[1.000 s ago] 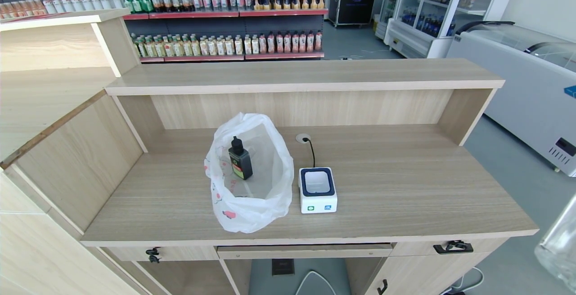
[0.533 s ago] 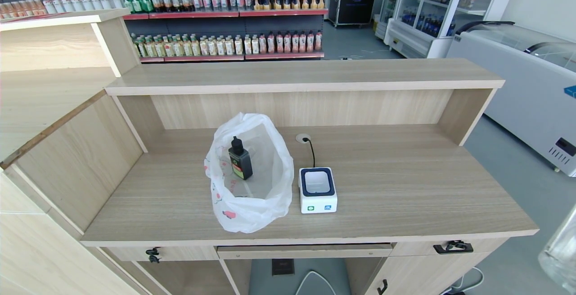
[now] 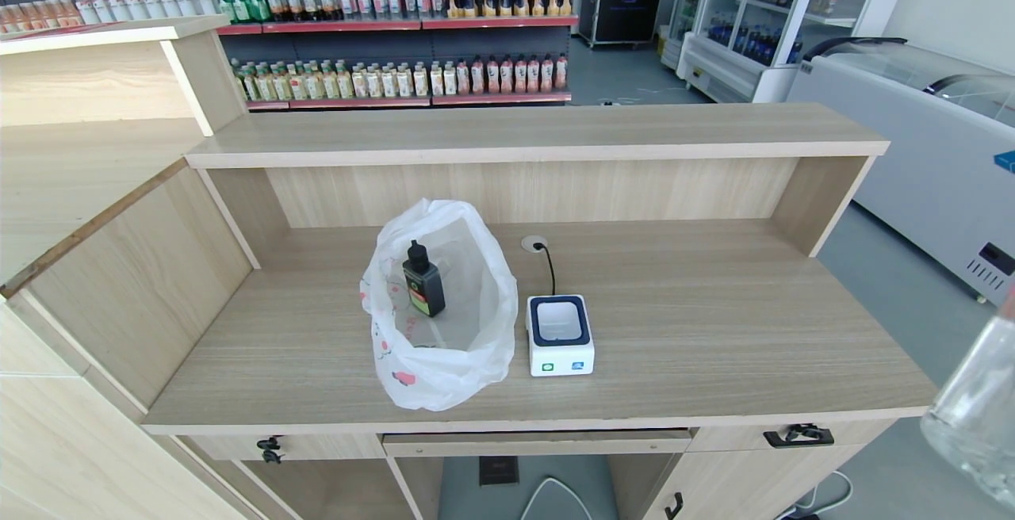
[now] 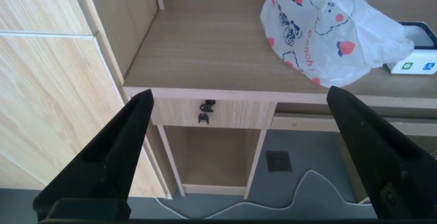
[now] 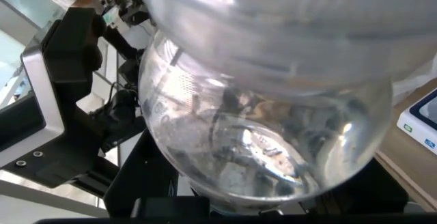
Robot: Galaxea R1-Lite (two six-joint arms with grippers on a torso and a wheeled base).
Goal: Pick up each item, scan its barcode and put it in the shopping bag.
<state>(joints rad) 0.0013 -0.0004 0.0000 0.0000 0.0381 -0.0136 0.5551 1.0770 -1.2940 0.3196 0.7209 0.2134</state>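
A white plastic shopping bag (image 3: 468, 346) with red prints stands open on the wooden counter (image 3: 714, 330). A dark bottle (image 3: 423, 282) with a black cap stands upright inside it. Just right of the bag lies a white barcode scanner (image 3: 560, 335) with a dark-framed window. A clear plastic bottle (image 3: 971, 409) hangs in the air off the counter's right front corner. Up close, the clear bottle (image 5: 273, 135) covers my right gripper's fingers. My left gripper (image 4: 239, 162) is open and holds nothing, well above the countertop's height in front of the counter's left part. From there the bag (image 4: 328, 26) and the scanner (image 4: 415, 53) lie ahead.
A raised back shelf (image 3: 531, 135) and a left side panel (image 3: 135, 282) wall in the counter. The scanner's black cable (image 3: 549, 266) runs to a hole in the top. Drawers with black handles (image 3: 797, 434) sit under the front edge. Freezers stand to the right.
The clear bottle has risen and come inward from the head view's lower right edge. The bag, dark bottle and scanner have not moved.
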